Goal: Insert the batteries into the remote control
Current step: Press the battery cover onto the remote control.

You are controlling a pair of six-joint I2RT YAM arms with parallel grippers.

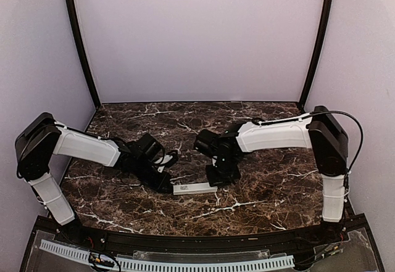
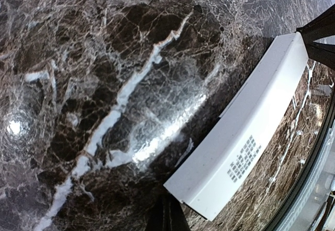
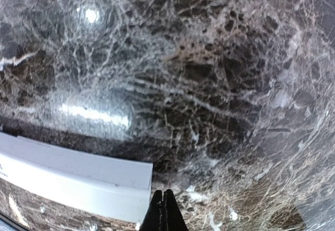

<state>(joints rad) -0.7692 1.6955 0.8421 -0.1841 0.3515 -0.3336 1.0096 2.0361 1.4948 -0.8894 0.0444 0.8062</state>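
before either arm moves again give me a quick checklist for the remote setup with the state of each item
1. remote control lying flat on the table between the two arms: ok.
2. left hand shut and empty, tip beside one corner of the remote: ok.
3. right hand shut and empty, tip just off the remote's other end: ok.
4. batteries in view and reachable: not ok, none shows in any view.
5. battery recess exposed for loading: cannot tell; the face that shows is plain white with a small printed block.
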